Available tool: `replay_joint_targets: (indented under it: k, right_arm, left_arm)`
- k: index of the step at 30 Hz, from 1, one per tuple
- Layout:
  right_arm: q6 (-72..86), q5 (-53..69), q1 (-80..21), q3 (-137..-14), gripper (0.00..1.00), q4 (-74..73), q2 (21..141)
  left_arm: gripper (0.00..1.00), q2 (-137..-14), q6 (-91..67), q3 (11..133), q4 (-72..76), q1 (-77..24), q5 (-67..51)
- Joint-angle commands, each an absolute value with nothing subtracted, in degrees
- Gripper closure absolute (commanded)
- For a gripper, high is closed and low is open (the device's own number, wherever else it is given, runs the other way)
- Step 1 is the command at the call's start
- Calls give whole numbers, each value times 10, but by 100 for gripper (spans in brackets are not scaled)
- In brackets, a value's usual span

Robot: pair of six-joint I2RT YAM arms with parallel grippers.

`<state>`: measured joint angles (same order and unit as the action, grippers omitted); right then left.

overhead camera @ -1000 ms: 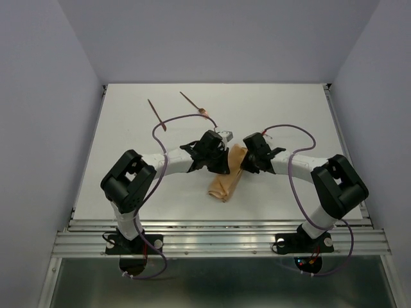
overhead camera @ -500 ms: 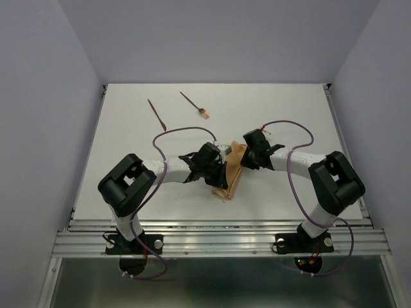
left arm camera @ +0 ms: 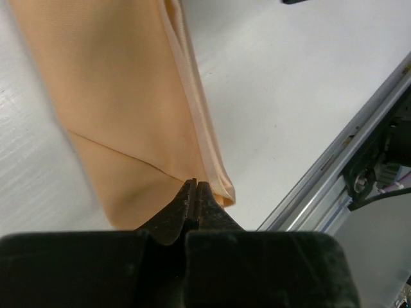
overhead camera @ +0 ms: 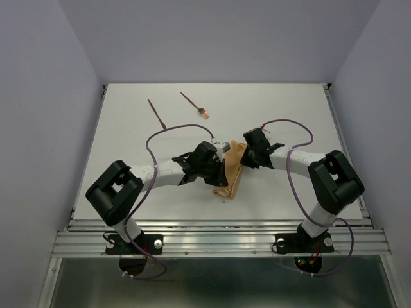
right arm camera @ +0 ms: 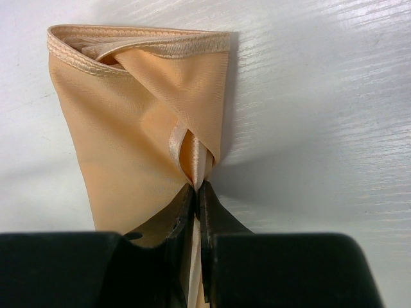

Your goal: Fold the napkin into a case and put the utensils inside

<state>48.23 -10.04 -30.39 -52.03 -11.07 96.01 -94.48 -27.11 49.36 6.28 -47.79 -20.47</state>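
Note:
The napkin (overhead camera: 232, 178) lies folded into a narrow tan oblong at the table's middle, between both grippers. My right gripper (overhead camera: 244, 156) is at its far right end, shut on a glossy hem edge of the napkin (right arm camera: 128, 122), with cloth pinched between the right gripper's (right arm camera: 198, 187) tips. The left gripper (overhead camera: 216, 168) sits at the napkin's left side, shut. In the left wrist view its tips (left arm camera: 194, 185) rest over the napkin's (left arm camera: 122, 96) corner, with no cloth visible between them. Two thin reddish-brown utensils lie at the far left: a plain one (overhead camera: 157, 114) and a forked one (overhead camera: 194, 106).
The white table (overhead camera: 295, 109) runs to grey walls on three sides. A metal rail (overhead camera: 218, 226) borders the near edge, also seen past the napkin (left arm camera: 334, 160). Purple cables loop over both arms.
The napkin has gone from a wider bundle to a narrower fold. The right gripper shifted slightly up and left holding its edge. The left arm's elbow swung left and toward the near edge.

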Motion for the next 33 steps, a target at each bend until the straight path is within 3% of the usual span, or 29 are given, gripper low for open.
replay_joint_targets:
  k: [1, 15, 19, 22, 25, 33]
  right_arm:
    - [479, -99, -301, -537, 89, -105, 960]
    - [481, -90, -301, -540, 88, -105, 955]
    - [482, -77, -301, -536, 72, -107, 942]
    - [485, -66, -301, -522, 44, -107, 911]
    - [490, -41, -301, -492, 32, -98, 874]
    - [530, 24, -321, -394, 34, -57, 805]
  left_arm:
    - [100, -892, -270, 481, 40, -487, -200]
    - [100, -938, -280, 417, 109, -489, -191]
    - [100, -954, -290, 424, 126, -490, -199]
    - [100, -955, -293, 426, 127, -490, -200]
    - [100, -949, -295, 426, 127, -490, -200]
    - [100, -929, -308, 443, 118, -490, -192]
